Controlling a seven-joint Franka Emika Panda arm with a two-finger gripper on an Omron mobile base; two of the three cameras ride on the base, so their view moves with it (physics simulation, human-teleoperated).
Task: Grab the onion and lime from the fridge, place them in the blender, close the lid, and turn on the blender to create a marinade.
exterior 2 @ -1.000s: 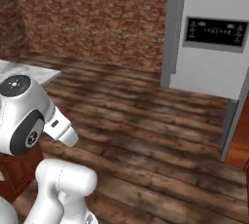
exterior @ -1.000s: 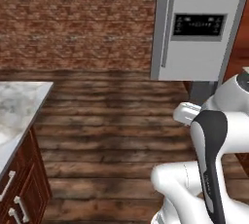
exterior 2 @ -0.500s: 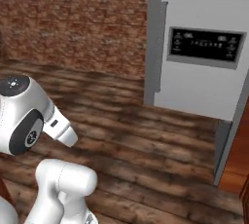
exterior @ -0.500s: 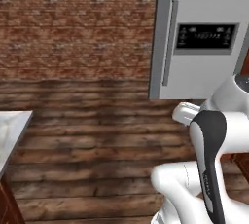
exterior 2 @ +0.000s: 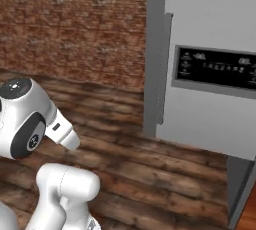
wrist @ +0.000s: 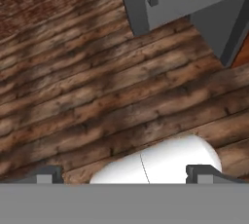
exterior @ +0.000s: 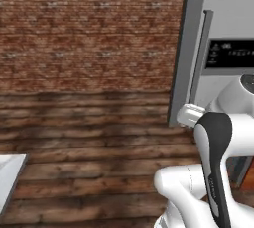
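The fridge [exterior 2: 210,49] stands open on the plank floor [exterior: 89,142] against the brick wall [exterior: 84,33], its door edge toward the middle of both base views, a long vertical handle [exterior: 200,56] running down that edge beside a dark control panel [exterior 2: 215,69]. The door looks heavy and rigid, likely swinging stiffly on its seal; the handle is the sensible hold, gripped mid-length. The onion and lime, presumably inside, should be light, firm and prone to roll. The gripper [wrist: 124,175] points at the floor, jaws fully spread, holding nothing
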